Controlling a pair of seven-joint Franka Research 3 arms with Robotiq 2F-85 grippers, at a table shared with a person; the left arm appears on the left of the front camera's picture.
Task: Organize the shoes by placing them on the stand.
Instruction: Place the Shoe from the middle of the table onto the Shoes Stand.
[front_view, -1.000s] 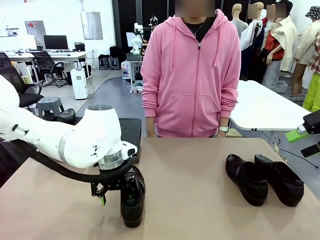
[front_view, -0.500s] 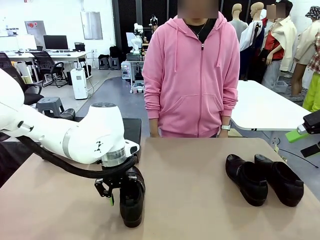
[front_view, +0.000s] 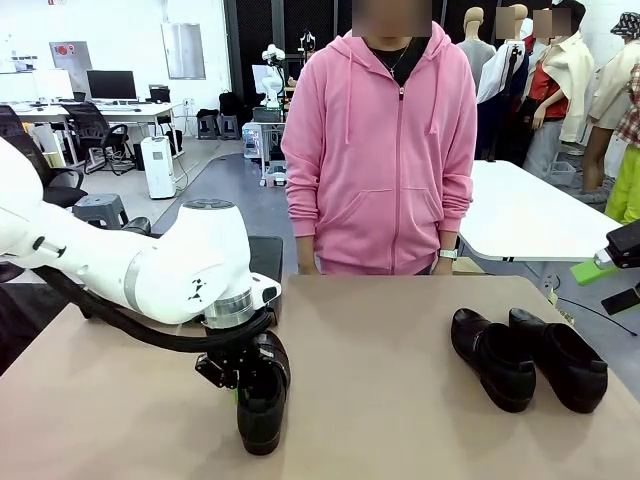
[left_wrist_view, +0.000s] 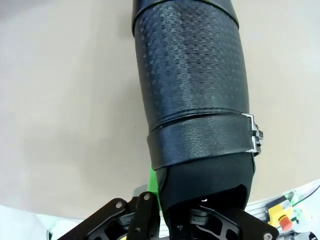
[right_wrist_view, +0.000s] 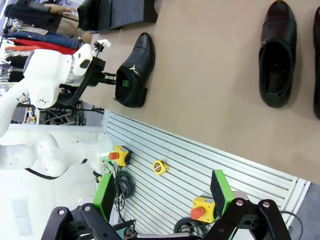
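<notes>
Front view: left gripper (front_view: 243, 385) clamped on shoe (front_view: 262, 418) collar, shoe flat on table (front_view: 400, 400); right gripper (right_wrist_view: 162, 182) fingers wide apart.

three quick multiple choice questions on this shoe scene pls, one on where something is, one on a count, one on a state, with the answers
1. Where is the shoe that the left gripper is at?
A. on the robot's left part of the table
B. on the floor
C. on a chair

2. How many shoes lie at the table's right side?
A. one
B. two
C. four

3. How does the right gripper stand?
A. shut on a shoe
B. shut on nothing
C. open

Answers:
1 A, the front view shows it on the tabletop under the left arm.
2 B, a pair lies side by side there.
3 C, its jaws stand wide apart with nothing between them.
</notes>
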